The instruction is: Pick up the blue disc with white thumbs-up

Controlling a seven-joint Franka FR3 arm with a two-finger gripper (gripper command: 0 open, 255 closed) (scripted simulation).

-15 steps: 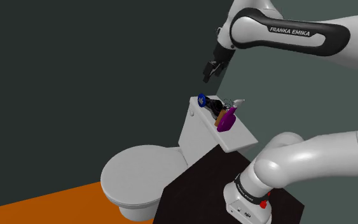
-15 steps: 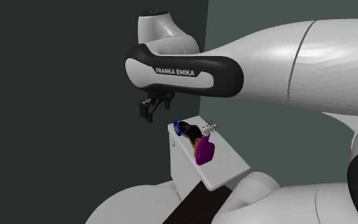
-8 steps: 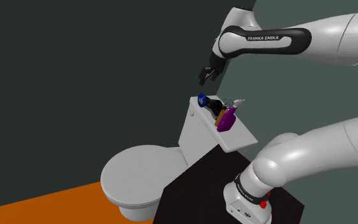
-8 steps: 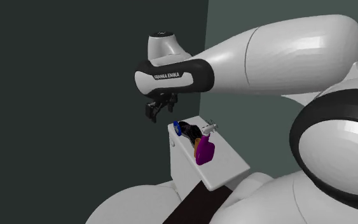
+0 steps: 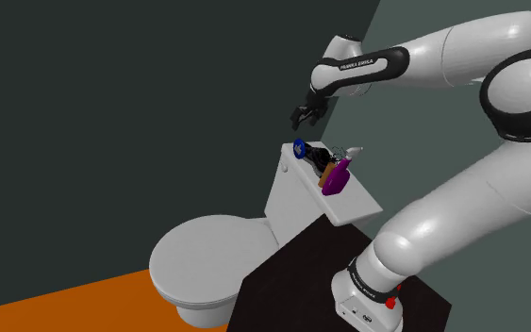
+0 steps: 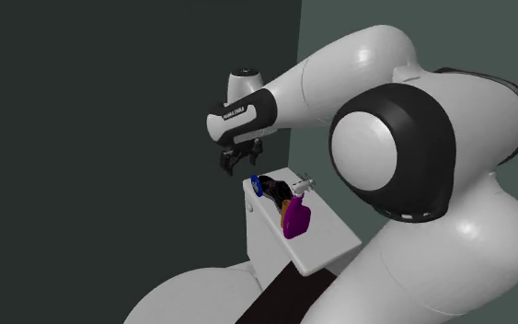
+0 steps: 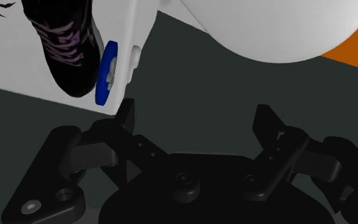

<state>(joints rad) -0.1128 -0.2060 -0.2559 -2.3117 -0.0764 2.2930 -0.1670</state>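
Observation:
The blue disc (image 5: 299,146) with a white mark stands on edge at the far end of the white toilet tank lid (image 5: 357,203), leaning against a black shoe (image 5: 317,156). In the second exterior view the disc (image 6: 258,185) is at the lid's upper left corner. My gripper (image 5: 300,118) hangs a little above that end of the lid, apart from the disc, open and with nothing between its fingers. In the wrist view the disc (image 7: 106,73) is seen edge-on beyond the left finger (image 7: 128,114), past the gripper (image 7: 196,118).
A purple bottle (image 5: 335,179) and a small white-tipped object (image 5: 352,151) crowd the lid beside the shoe (image 7: 66,44). The closed toilet lid (image 5: 207,255) lies below the tank. Dark walls stand right behind the tank. An orange floor (image 5: 65,297) and the black stand (image 5: 301,283) are lower down.
The arm has swung its upper links back and the gripper has sunk a little, moving closer over the tank's far end and the disc. The things on the lid have not moved.

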